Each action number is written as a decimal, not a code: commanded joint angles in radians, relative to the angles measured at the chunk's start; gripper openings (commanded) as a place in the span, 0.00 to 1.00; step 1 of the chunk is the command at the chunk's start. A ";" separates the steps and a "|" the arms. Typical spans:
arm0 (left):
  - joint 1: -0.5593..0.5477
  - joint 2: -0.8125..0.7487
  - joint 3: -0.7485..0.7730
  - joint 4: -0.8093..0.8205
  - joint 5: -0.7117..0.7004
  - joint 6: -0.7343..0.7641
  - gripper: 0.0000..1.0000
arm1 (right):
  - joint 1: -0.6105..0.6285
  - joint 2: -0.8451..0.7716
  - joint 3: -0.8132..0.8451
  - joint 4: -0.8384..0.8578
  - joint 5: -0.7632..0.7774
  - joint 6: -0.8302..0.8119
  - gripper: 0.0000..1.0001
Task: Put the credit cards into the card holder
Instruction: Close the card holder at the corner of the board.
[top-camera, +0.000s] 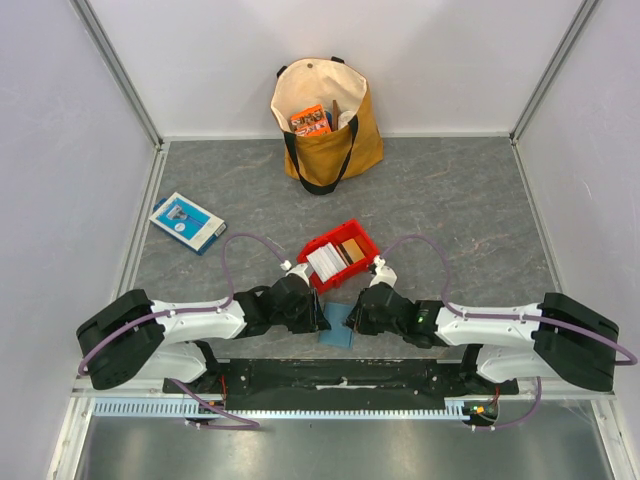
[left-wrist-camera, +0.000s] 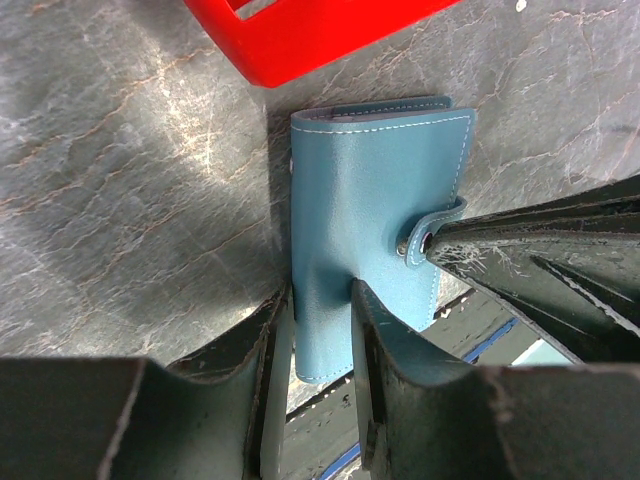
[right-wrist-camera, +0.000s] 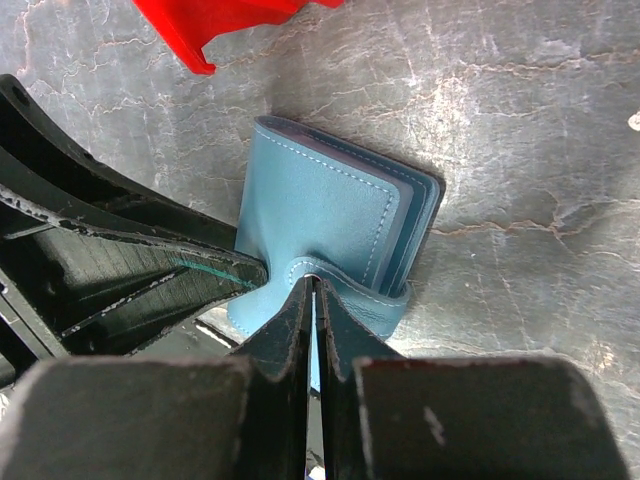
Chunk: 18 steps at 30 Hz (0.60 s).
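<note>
The right gripper (right-wrist-camera: 313, 287) was pinched tight on the strap (right-wrist-camera: 352, 297) of the card holder (left-wrist-camera: 365, 190), the left gripper (left-wrist-camera: 322, 298) seemingly clamped its near edge, and this closed card holder lay just beside the red bin (left-wrist-camera: 300, 35), which held the credit cards (top-camera: 327, 261).

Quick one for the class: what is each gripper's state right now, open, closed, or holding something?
Left gripper: closed on the card holder, at its edge.
Right gripper: closed on the holder's snap strap.
</note>
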 joint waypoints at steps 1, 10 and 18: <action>-0.010 0.025 0.013 -0.068 -0.044 0.003 0.35 | 0.001 0.022 0.013 0.040 -0.007 -0.002 0.09; -0.022 0.051 0.030 -0.065 -0.041 0.013 0.35 | 0.001 0.052 0.009 0.049 -0.021 -0.005 0.08; -0.024 0.053 0.039 -0.088 -0.050 0.011 0.35 | 0.001 0.020 0.019 0.019 -0.030 -0.034 0.07</action>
